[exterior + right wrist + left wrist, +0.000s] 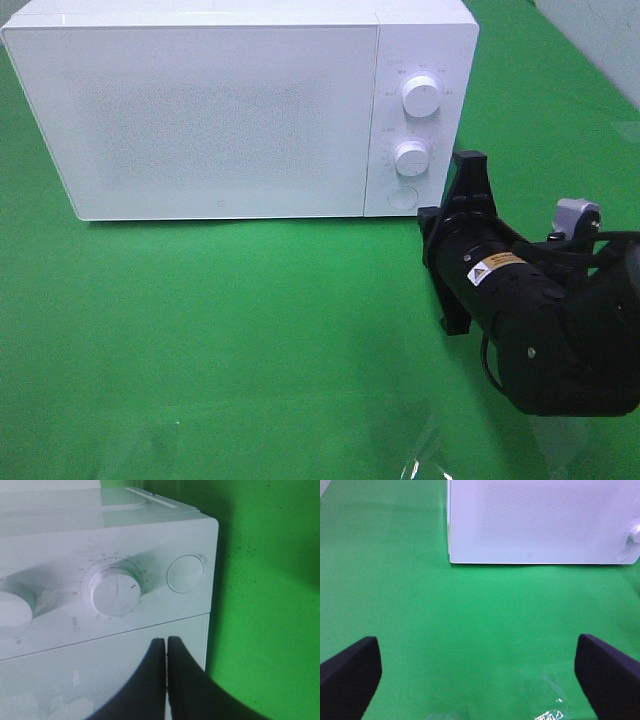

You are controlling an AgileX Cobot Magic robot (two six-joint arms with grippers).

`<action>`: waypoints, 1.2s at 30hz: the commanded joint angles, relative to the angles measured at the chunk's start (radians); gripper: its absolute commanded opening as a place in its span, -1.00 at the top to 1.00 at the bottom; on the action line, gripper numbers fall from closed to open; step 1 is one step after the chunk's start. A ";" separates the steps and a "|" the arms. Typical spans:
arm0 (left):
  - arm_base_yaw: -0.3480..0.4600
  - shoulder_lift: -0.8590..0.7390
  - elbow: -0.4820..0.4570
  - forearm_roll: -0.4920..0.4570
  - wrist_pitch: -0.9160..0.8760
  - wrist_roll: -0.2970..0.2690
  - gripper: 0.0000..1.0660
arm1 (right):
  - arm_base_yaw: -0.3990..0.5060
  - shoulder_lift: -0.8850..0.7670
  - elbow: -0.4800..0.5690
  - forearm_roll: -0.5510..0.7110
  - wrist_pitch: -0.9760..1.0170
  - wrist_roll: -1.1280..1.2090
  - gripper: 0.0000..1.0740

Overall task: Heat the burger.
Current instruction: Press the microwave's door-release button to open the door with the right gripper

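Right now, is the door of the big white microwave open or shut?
Shut. The white microwave door lies flush with the knob panel; no gap shows.

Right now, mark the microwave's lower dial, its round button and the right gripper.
lower dial (116, 591): right wrist view, centre of the knob face.
round button (185, 573): right wrist view, middle of its face.
right gripper (166, 641): right wrist view, between its shut fingertips.

The burger is out of sight in every view. The white microwave stands door shut, directly ahead of the right tool, whose tips are pressed together close by the door's edge, near its lower dial and round button.
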State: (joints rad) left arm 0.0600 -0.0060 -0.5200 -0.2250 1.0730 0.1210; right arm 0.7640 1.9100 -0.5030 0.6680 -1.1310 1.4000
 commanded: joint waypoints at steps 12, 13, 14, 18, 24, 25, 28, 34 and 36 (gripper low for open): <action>0.002 -0.015 0.004 -0.010 -0.006 -0.001 -0.81 | -0.122 0.085 -0.145 -0.095 0.141 0.024 1.00; 0.002 -0.015 0.004 -0.010 -0.006 -0.001 -0.81 | -0.126 0.090 -0.149 -0.092 0.146 0.030 1.00; 0.002 -0.015 0.004 -0.010 -0.006 -0.001 -0.81 | -0.126 0.090 -0.149 -0.092 0.146 0.030 1.00; 0.002 -0.015 0.004 -0.010 -0.006 0.001 -0.81 | -0.156 0.132 -0.194 -0.109 0.177 0.033 1.00; 0.002 -0.015 0.004 -0.010 -0.006 0.000 -0.81 | -0.157 0.163 -0.233 -0.122 0.182 0.037 1.00; 0.002 -0.015 0.004 -0.010 -0.006 -0.001 -0.81 | -0.162 0.171 -0.243 -0.122 0.187 0.035 1.00; 0.002 -0.015 0.004 -0.010 -0.006 0.000 -0.81 | -0.168 0.175 -0.251 -0.124 0.187 0.034 1.00; 0.002 -0.015 0.004 -0.010 -0.006 -0.001 -0.81 | -0.204 0.177 -0.287 -0.147 0.214 0.009 1.00; 0.002 -0.015 0.004 -0.010 -0.006 -0.001 -0.81 | -0.212 0.177 -0.297 -0.154 0.215 0.009 1.00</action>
State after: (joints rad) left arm 0.0600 -0.0060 -0.5200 -0.2250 1.0730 0.1210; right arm 0.5590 2.0900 -0.7910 0.5300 -0.9220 1.4230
